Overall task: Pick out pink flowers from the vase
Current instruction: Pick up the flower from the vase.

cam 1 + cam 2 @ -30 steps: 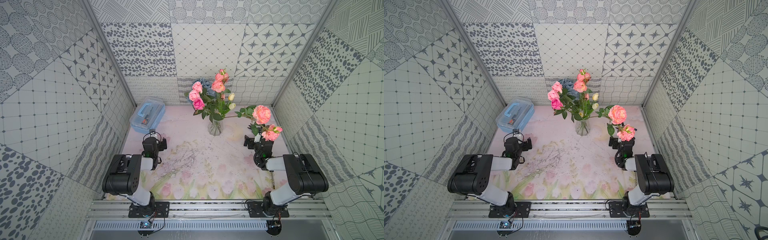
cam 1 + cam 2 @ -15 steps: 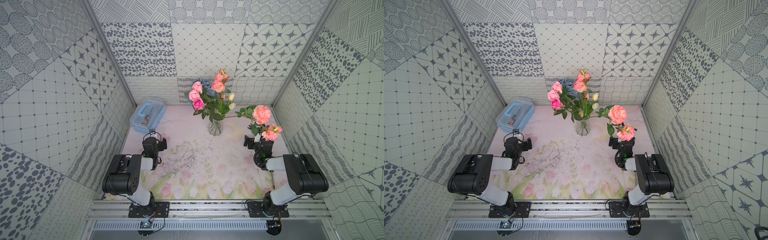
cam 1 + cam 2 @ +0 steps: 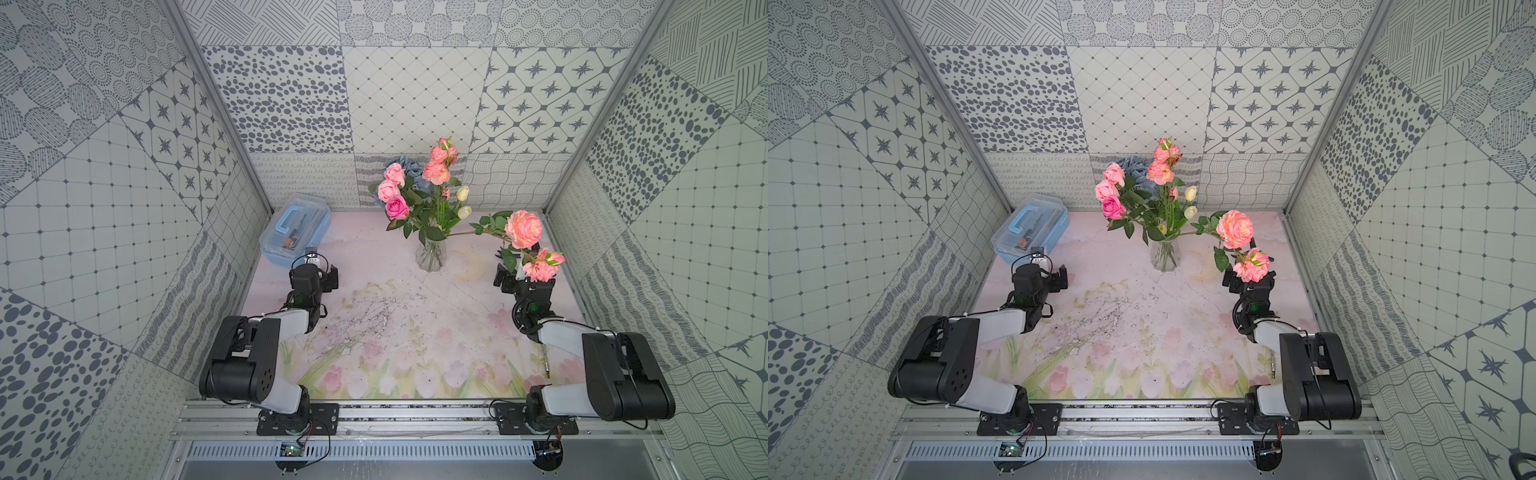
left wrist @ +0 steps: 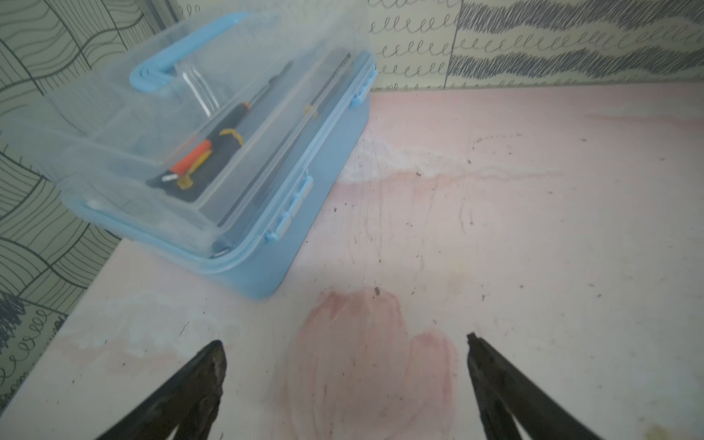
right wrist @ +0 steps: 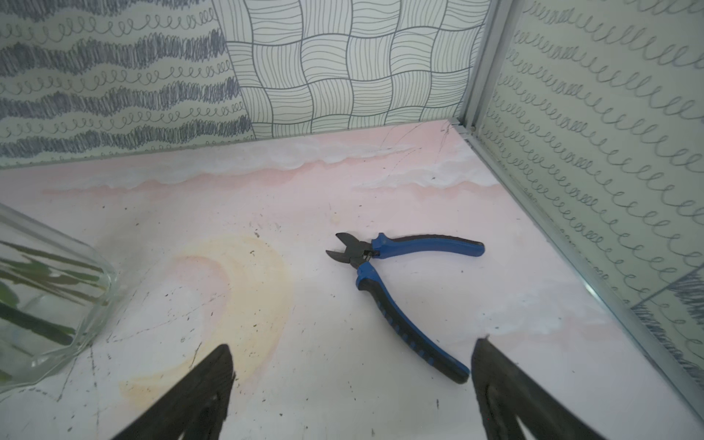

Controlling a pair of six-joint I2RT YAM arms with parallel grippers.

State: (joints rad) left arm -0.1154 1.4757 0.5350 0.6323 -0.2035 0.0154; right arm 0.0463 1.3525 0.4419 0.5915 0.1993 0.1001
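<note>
- The vase (image 3: 431,254) stands upright near the back edge of the bench (image 3: 415,320), a little right of its middle. It is clear ribbed glass with a narrow neck, and green stems show through its base (image 5: 49,289).
- The pink flowers (image 3: 396,207) all sit in it. Three smooth roses, pale to deep pink, are on the bunch's left side, and ruffled salmon ones stand at the top.
- One long leafy stem leans out towards the right edge. It carries a big rose (image 3: 523,229), ruffled and salmon, and a smaller rose (image 3: 541,269) that hangs over the right arm's wrist — touching or not, I cannot tell.
- A blue hydrangea (image 3: 409,166) sits behind the bunch, and cream tulips (image 3: 462,193) are on its right.
- Left gripper (image 4: 343,339): jaws spread wide with nothing between them, low over the bench, near the box (image 4: 213,152) in the back left corner.
- Right gripper (image 5: 353,343): jaws likewise wide apart and empty — blue cutters (image 5: 396,282) lie flat on the bench ahead of it, near the back right corner.
</note>
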